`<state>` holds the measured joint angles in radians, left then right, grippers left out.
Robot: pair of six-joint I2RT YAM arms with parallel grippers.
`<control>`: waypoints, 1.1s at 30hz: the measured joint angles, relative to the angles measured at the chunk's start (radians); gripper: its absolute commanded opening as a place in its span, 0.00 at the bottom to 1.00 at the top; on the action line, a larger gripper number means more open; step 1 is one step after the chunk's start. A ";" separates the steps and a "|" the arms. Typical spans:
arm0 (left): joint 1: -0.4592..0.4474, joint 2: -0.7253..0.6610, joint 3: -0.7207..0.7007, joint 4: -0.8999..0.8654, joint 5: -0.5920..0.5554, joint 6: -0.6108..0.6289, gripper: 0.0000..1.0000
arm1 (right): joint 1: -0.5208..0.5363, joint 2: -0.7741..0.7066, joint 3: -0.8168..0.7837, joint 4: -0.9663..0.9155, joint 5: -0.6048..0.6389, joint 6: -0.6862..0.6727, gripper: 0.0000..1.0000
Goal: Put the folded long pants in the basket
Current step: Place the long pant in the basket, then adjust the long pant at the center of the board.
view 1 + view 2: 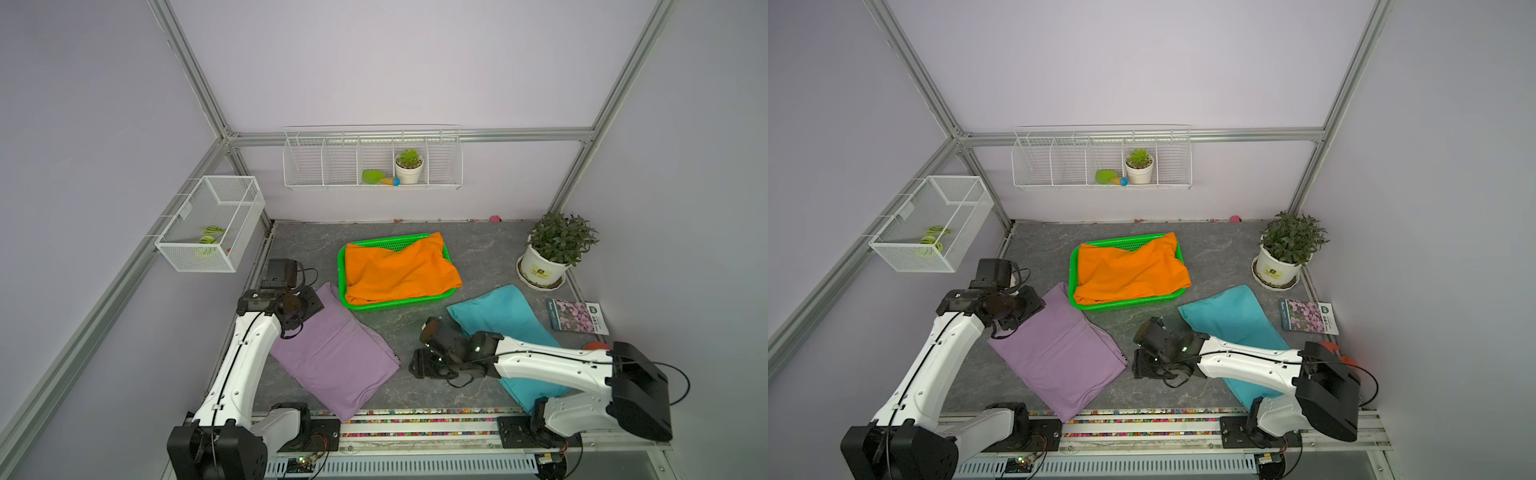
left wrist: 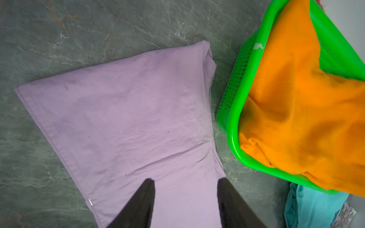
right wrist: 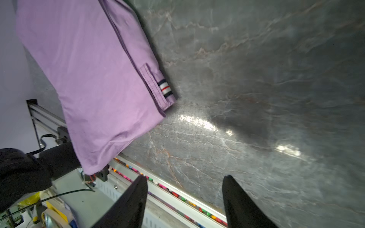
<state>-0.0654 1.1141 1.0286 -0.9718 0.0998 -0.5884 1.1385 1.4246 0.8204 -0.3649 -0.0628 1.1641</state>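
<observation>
A: Grey tabletop (image 1: 478,257). Where are the pants?
B: The orange pants (image 1: 399,270) lie in the basket (image 1: 341,266) at twelve o'clock; lilac pants (image 1: 332,353) at eight, teal pants (image 1: 498,316) at four. The left tool (image 2: 186,179) gapes above lilac, and the right tool (image 3: 185,176) gapes empty over bare tabletop.

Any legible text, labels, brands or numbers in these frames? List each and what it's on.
No text can be read in any view.
Booklet cover: logo and print lines, too small to read.
Dark label on the white plant pot: blurred.
Tag on the white mesh basket: too small to read.
Striped tab on the lilac pants: stripes only, no lettering.
</observation>
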 measured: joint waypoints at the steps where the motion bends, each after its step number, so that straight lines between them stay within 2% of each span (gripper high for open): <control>1: 0.000 -0.013 -0.009 0.004 -0.005 0.000 0.52 | 0.021 0.027 0.000 0.047 0.007 0.034 0.68; 10: 0.000 -0.090 -0.083 0.025 -0.035 0.007 0.51 | 0.144 0.250 -0.004 0.414 0.028 0.320 0.71; 16: 0.000 -0.131 -0.098 0.048 -0.041 0.007 0.51 | 0.183 0.381 0.060 0.595 0.025 0.439 0.69; 21: 0.000 -0.130 -0.103 0.053 -0.040 0.007 0.51 | 0.187 0.456 0.110 0.673 0.024 0.507 0.66; 24: 0.000 -0.130 -0.103 0.056 -0.040 0.007 0.51 | 0.172 0.509 0.166 0.681 0.012 0.521 0.58; 33: 0.000 -0.137 -0.107 0.059 -0.040 0.008 0.52 | 0.056 0.623 0.264 0.689 -0.064 0.489 0.15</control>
<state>-0.0654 0.9775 0.9215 -0.9131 0.0597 -0.5808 1.1950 2.0472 1.0843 0.3241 -0.1268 1.6535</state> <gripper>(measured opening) 0.519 0.207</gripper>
